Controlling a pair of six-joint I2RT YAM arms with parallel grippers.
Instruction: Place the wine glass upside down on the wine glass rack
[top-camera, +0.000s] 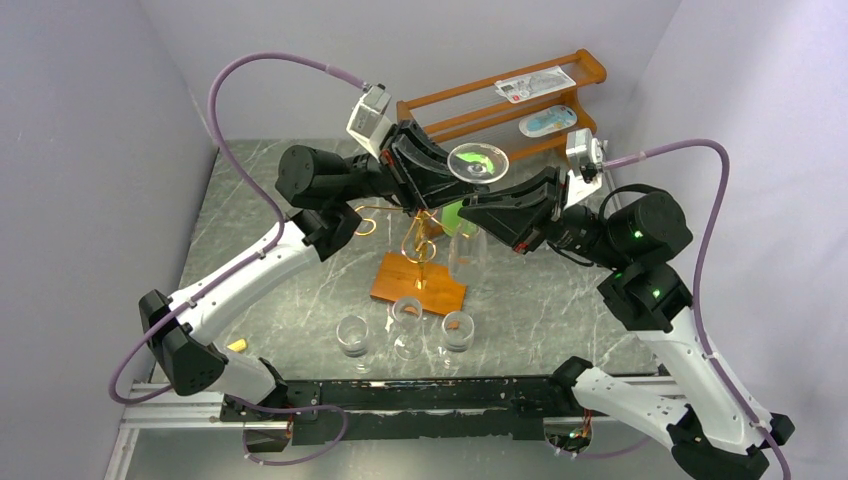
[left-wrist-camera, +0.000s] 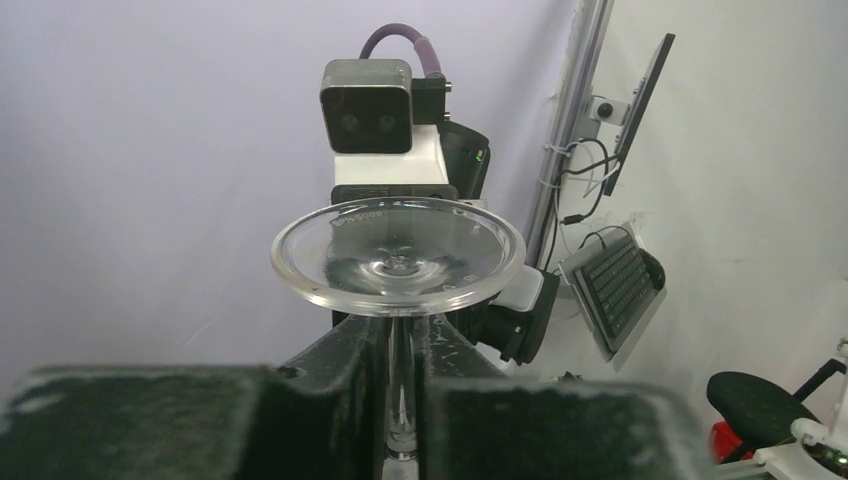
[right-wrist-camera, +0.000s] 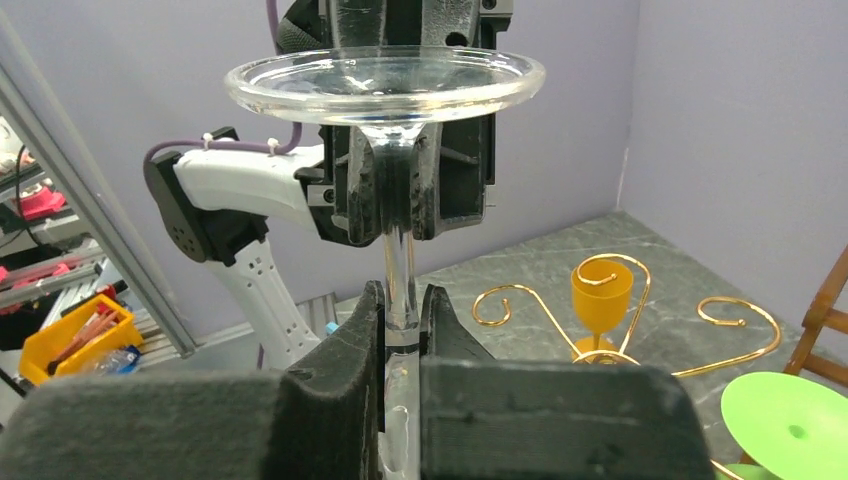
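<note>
A clear wine glass (top-camera: 478, 160) hangs upside down above the table, foot up and bowl (top-camera: 467, 255) down. Both grippers are shut on its stem. My left gripper (top-camera: 437, 172) grips just under the foot; in the left wrist view the foot (left-wrist-camera: 398, 255) fills the middle above that gripper (left-wrist-camera: 400, 372). My right gripper (top-camera: 482, 212) holds the stem (right-wrist-camera: 400, 270) lower down, its fingers (right-wrist-camera: 402, 322) closed below the left gripper (right-wrist-camera: 400, 190). The wine glass rack (top-camera: 418, 283), gold scroll wires on an orange-brown base, stands just left of the bowl.
Three clear glasses (top-camera: 352, 335) (top-camera: 407, 315) (top-camera: 457, 330) stand upright near the rack's front. An orange glass (right-wrist-camera: 600, 290) and a green glass (right-wrist-camera: 790, 420) are at the rack. A brown wooden shelf (top-camera: 500, 100) stands at the back right. A small yellow piece (top-camera: 237, 345) lies front left.
</note>
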